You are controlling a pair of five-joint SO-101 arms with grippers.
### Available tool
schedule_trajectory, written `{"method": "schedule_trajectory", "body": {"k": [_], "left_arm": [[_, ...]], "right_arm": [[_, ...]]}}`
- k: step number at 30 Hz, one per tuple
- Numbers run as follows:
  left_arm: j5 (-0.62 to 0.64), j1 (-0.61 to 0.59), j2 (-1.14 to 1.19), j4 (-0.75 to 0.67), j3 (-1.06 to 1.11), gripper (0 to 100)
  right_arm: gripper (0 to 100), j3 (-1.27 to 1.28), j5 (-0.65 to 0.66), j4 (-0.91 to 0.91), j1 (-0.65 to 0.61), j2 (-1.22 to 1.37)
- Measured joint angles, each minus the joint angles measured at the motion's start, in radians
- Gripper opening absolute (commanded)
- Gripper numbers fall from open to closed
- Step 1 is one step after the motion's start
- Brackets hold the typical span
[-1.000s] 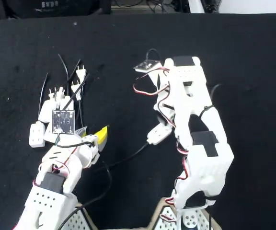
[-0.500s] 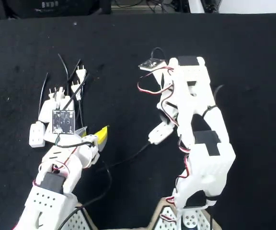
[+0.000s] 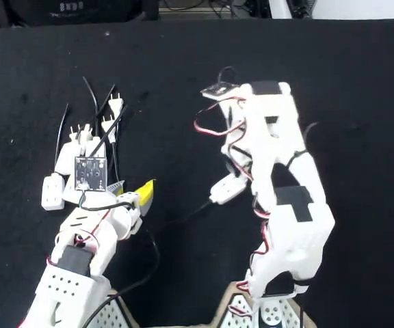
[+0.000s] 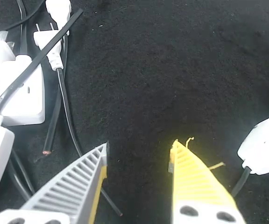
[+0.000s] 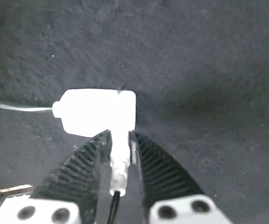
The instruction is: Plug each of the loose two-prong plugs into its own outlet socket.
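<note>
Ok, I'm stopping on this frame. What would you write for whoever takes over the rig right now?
Left gripper: open, empty, beside the pile of sockets and loose plugs.
Right gripper: shut on a plug that butts against a white socket mid-table; cannot tell if it is seated.
Done: nothing confirmed.
Left: seat this plug, then those in the pile.
</note>
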Motion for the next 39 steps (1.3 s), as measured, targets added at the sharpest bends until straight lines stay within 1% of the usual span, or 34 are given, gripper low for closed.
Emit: {"method": "schedule_trajectory", "body": {"k": [6,10,11,15,16,17,20,22,26,29,32,34,36,39], "left_arm": [[0.0,0.0,0.0,0.0,0.0,22],[0.0,0.0,0.0,0.0,0.0,22],[0.0,0.0,0.0,0.0,0.0,22],[0.0,0.0,0.0,0.0,0.0,22],[0.0,0.0,0.0,0.0,0.0,22],[0.0,0.0,0.0,0.0,0.0,22],[0.0,0.0,0.0,0.0,0.0,22],[0.0,-0.009,0.0,0.0,0.0,22],[0.0,-0.095,0.0,0.0,0.0,22],[0.0,-0.147,0.0,0.0,0.0,22],[0.0,-0.17,0.0,0.0,0.0,22],[0.0,-0.17,0.0,0.0,0.0,22],[0.0,-0.17,0.0,0.0,0.0,22],[0.0,-0.172,0.0,0.0,0.0,22]], "right_arm": [[1.0,0.095,-0.035,-0.114,-0.017,-0.003],[2.8,0.124,-0.038,-0.14,-0.017,-0.014],[6.0,0.124,-0.038,-0.141,-0.017,-0.014],[27.3,0.135,-0.038,-0.143,-0.018,-0.031],[31.0,0.135,-0.038,-0.143,-0.023,-0.037],[33.2,0.137,-0.038,-0.143,-0.025,-0.043],[33.8,0.137,-0.015,-0.144,-0.021,-0.092],[33.8,0.137,0.043,-0.13,-0.031,-0.153],[33.8,0.146,0.219,-0.041,-0.071,-0.278],[34.0,0.198,0.414,0.0,-0.098,-0.35],[34.0,0.278,0.628,0.003,-0.109,-0.382],[34.0,0.321,0.733,0.003,-0.106,-0.388],[34.0,0.333,0.775,-0.006,-0.106,-0.397],[34.0,0.325,0.786,-0.003,-0.106,-0.437]]}}
